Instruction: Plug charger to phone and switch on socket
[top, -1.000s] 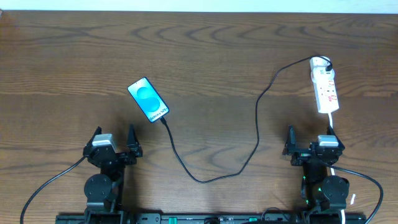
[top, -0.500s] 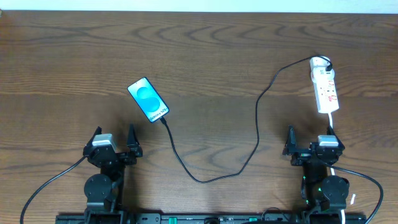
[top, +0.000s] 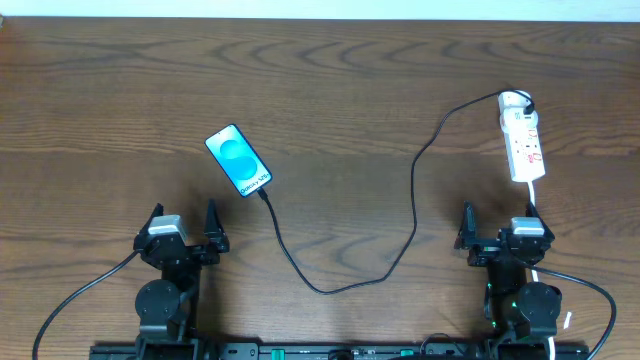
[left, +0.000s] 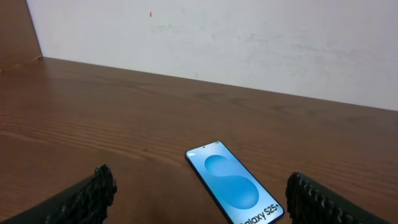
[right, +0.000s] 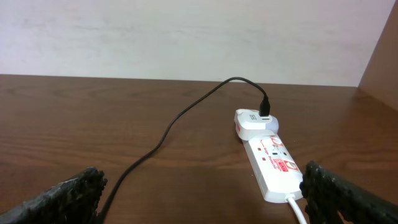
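Observation:
The phone (top: 239, 160) lies face up on the table left of centre, blue screen lit; it also shows in the left wrist view (left: 234, 183). The black charger cable (top: 413, 215) runs from a white adapter on the far end of the socket (top: 523, 145) in a long loop to the phone's lower end, where its tip (top: 264, 193) touches the phone. The socket and cable show in the right wrist view (right: 270, 160). My left gripper (top: 183, 228) is open and empty, near the front edge below the phone. My right gripper (top: 495, 228) is open and empty, just in front of the socket.
The socket's white cord (top: 533, 205) runs from its near end toward the right arm's base. A pale wall (left: 249, 43) stands behind the table's far edge. The robots' own black cables trail off the front at both sides.

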